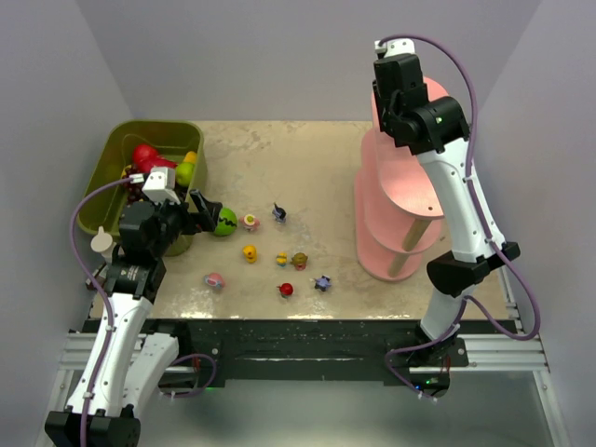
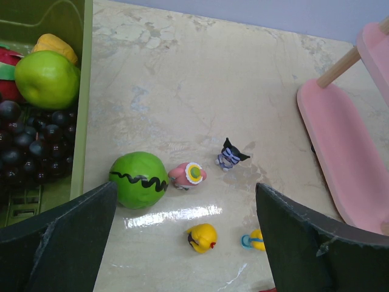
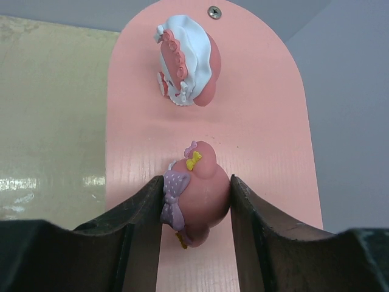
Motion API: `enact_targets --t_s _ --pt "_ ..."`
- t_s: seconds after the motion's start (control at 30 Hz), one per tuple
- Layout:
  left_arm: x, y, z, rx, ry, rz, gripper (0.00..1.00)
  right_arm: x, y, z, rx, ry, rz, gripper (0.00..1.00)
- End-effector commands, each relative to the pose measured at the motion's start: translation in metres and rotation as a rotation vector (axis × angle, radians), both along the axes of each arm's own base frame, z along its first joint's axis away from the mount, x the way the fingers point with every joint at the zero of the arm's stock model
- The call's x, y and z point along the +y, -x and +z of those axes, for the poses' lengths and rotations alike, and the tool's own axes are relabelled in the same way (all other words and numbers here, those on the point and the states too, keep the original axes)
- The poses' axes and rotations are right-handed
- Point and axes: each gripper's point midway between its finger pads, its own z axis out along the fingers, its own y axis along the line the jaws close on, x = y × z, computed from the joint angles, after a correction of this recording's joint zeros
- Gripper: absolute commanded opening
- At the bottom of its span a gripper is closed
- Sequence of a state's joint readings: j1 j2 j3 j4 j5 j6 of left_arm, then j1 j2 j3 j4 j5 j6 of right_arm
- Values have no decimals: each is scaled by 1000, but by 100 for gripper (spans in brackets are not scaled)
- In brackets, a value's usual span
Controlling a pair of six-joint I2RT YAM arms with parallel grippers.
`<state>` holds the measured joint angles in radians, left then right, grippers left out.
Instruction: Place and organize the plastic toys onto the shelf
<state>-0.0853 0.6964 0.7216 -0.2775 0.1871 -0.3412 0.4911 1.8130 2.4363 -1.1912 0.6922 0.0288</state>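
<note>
Spread jaws frame green ball [image 2: 138,179] beside pink toy [image 2: 187,174].

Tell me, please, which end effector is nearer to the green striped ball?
Left. The left end effector hangs open just beside the green striped ball; the right end effector is across the table, gripping a pink toy at the shelf.

Lab rig: plain walls [image 1: 56,74], alu frame [image 1: 507,352].
</note>
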Motion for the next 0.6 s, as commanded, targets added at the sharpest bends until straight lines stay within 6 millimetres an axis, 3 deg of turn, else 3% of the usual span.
enact_targets --t_s 0.0,0.23,0.3,0.57 --pt "1 -3 6 -24 13 8 99 7 -6 2 6 20 65 25" --pt "1 -3 6 -24 13 10 100 5 -6 1 6 39 67 33" --pt "1 -2 7 -25 13 10 100 1 -6 4 -8 49 38 44" --pt "1 -4 6 -23 16 9 100 -4 -4 14 -50 41 23 63"
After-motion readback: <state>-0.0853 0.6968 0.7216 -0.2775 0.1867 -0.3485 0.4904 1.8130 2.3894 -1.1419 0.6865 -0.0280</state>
